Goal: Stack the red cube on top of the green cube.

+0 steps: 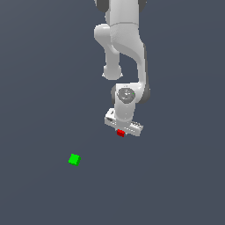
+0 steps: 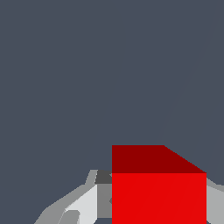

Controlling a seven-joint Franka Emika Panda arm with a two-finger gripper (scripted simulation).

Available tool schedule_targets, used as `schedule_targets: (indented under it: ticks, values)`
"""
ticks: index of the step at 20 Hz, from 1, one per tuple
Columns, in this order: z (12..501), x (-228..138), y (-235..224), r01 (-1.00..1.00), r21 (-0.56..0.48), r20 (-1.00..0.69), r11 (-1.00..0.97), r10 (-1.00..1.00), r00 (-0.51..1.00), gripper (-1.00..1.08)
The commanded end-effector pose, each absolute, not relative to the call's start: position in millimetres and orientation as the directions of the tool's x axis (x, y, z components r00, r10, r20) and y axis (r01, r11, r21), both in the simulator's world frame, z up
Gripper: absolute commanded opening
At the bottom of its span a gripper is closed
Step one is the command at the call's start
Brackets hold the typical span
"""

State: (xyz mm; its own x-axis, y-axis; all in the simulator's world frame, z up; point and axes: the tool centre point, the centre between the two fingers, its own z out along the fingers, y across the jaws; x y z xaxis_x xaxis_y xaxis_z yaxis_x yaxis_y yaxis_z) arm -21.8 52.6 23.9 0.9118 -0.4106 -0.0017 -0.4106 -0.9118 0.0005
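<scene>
Pinching the red cube [image 1: 120, 132] between our gripper [image 1: 121, 132] fingers, we judge it light, rigid, best held by flat opposite faces; the green cube [image 1: 74, 159] sits well apart.

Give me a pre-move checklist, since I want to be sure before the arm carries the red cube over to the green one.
1. Red cube between the fingers of the hand: ok.
2. Grip firm enough to carry: cannot tell.
3. Red cube lifted off the floor: cannot tell.
4. Green cube free and uncovered, toward the exterior view's left of the hand: ok.
5. Path between the two cubes bare in the exterior view: ok.
6. Red cube over the green cube: not ok, they sit well apart.
</scene>
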Motion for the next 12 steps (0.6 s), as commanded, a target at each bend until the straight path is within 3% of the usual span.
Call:
schedule_targets:
  ticks: [1,12]
  values:
    - [31,-21,53,-0.411,0.0,0.0,-0.912,-0.411,0.912,-1.0]
    - [98,-22,52,-0.411,0.0,0.0,-0.912,-0.411,0.912,-1.0]
